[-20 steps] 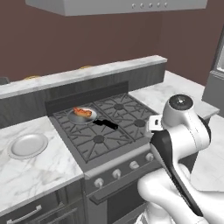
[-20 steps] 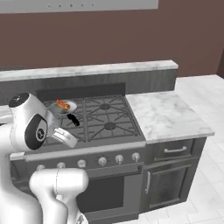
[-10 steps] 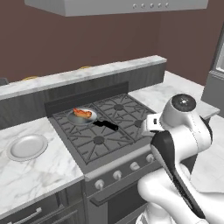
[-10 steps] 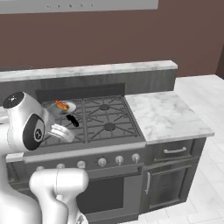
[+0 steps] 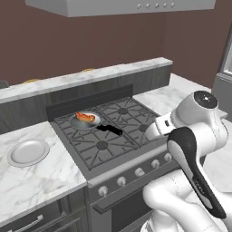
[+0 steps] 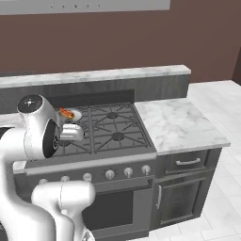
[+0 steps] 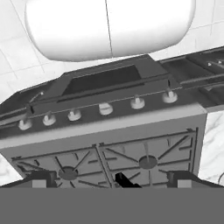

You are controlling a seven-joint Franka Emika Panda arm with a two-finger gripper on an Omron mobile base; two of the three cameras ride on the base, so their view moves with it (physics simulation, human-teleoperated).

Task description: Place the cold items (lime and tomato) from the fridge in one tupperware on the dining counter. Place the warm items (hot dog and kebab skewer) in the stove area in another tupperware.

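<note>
A hot dog [image 5: 86, 118] lies in a small pan [image 5: 80, 123] on the stove's back left burner, and it shows again as the hot dog [image 6: 66, 113] just behind my arm. The pan's black handle [image 5: 110, 131] points toward the stove's front. My gripper [image 7: 113, 181] hangs over the front of the stove, well short of the pan. Its fingertips [image 7: 43, 179] stand wide apart with nothing between them, so it is open. The lime, tomato, kebab skewer and tupperware are out of view.
An empty round plate [image 5: 28, 152] sits on the marble counter left of the stove [image 5: 106, 136]. A raised ledge [image 6: 103, 75] runs behind the stove. More marble counter [image 6: 181, 124] lies to the right. Knobs [image 7: 105, 108] line the stove's front.
My arm's upper joint has risen and shifted slightly. The gripper has stayed open. The pan and hot dog have not moved.
</note>
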